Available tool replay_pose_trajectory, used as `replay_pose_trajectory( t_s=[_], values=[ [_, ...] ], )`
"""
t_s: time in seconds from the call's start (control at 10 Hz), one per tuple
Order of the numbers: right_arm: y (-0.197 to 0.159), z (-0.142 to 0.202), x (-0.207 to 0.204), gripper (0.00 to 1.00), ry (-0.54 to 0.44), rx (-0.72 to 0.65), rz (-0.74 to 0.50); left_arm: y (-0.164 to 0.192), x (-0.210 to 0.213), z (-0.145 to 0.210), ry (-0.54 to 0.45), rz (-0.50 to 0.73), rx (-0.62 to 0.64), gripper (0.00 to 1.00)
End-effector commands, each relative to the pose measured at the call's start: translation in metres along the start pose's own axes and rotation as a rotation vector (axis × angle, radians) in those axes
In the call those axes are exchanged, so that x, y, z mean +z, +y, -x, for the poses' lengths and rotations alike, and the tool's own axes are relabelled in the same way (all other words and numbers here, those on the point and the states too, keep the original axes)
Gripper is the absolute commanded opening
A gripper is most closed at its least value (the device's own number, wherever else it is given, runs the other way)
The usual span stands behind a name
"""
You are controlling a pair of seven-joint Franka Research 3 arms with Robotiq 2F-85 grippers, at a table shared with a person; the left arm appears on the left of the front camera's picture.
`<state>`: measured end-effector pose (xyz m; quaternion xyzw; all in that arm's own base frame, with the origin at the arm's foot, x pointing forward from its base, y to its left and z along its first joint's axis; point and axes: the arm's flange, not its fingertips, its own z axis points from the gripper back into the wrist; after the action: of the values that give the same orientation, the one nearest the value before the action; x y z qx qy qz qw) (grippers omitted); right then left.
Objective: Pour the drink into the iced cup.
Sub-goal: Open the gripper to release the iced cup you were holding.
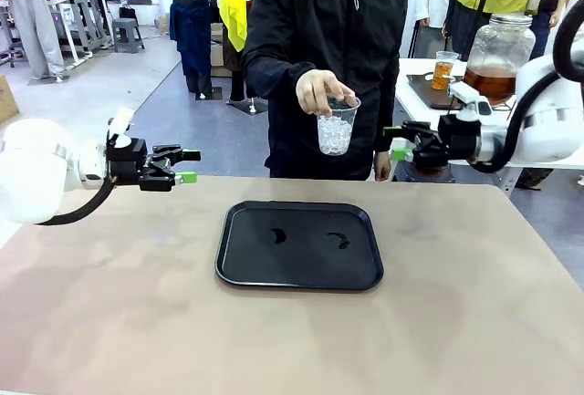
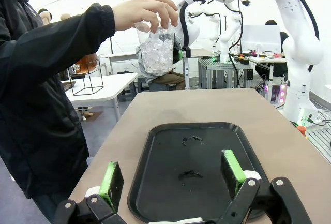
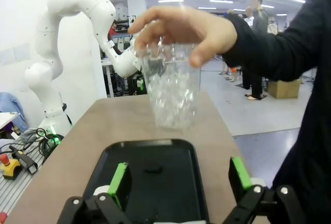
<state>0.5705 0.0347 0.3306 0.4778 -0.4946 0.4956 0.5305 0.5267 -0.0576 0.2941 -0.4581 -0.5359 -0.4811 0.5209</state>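
One iced cup [image 1: 336,128], one black tray [image 1: 300,244], two open claws [image 1: 185,166]

A tray [image 1: 299,244] lies at the middle of the table [image 1: 474,322]. Above its far edge a person's hand [image 1: 319,90] holds a cup of ice [image 1: 336,127] by the rim — off the table. The left gripper [image 1: 187,166] hangs left of the tray, the right gripper [image 1: 396,141] just right of the cup. Behind on the right, a dispenser jar [image 1: 497,53] stands on a side table [image 1: 422,94] — a filled cup [image 1: 443,69] to its left.
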Motion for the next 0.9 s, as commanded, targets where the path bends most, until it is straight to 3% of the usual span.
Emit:
replay_pose_trajectory(
  t_s=[0.0,0.3,0.8],
  values=[
    [0.011,0.019,0.014,1.00,-0.013,0.008,0.000,0.001,-0.001,-0.003,-0.003,0.000,0.005,1.00],
    [0.015,0.050,0.034,1.00,-0.028,-0.012,-0.004,0.001,-0.001,-0.003,-0.003,0.000,0.005,1.00],
    [0.015,0.055,0.035,1.00,-0.025,-0.045,0.025,0.001,-0.001,-0.003,-0.003,0.000,0.005,1.00]
  ],
)
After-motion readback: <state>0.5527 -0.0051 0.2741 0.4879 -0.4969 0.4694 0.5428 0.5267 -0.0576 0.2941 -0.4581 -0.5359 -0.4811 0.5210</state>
